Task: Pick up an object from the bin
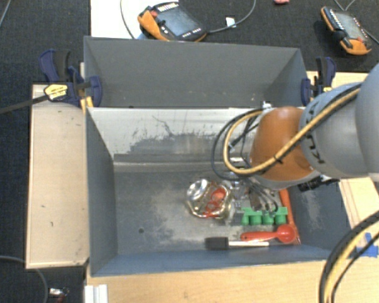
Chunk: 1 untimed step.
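**A:** What lies closest, along the near wall?

**B:** A white stick point(243, 243) with a black cap, flat against the wall at about 6 o'clock of the bin point(145, 232). A red spoon point(275, 235) is just beside it, towards 5 o'clock.

**A:** And behind those?

**B:** A green studded block point(263, 218), with an orange strip point(285, 204) at its 2 o'clock. At the block's 9 o'clock sits a crumpled clear wrapper point(205, 201) with red inside.

**A:** Where is the gripper?

**B:** The gripper point(251, 201) hangs low between wrapper and block. I judge that's because everything is crowded into that corner. Whether it is released or clenched I cannot tell, since the orange wrist cover point(275, 144) hides much of it. Which of the two it is meant for, I cannot say.
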### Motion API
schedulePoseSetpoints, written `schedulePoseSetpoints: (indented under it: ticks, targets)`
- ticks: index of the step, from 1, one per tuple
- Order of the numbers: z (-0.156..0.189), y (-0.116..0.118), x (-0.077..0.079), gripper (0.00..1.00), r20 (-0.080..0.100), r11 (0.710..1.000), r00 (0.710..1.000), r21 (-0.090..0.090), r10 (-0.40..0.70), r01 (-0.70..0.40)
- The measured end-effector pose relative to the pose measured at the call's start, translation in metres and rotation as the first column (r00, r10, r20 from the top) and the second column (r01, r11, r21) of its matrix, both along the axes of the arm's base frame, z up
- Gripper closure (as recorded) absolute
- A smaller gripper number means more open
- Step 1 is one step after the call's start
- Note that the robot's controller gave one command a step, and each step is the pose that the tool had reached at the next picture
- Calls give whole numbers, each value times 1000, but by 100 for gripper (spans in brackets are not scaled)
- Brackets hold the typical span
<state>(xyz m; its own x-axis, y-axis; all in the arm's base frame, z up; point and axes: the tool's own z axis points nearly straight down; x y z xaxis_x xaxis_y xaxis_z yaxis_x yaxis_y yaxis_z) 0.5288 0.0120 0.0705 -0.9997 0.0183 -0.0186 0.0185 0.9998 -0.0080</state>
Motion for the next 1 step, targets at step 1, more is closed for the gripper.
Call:
schedulePoseSetpoints:
  ticks: [1]
  targets:
    - [73, -1, 2, 100, 10, 1000, 1000, 1, -11, 11]
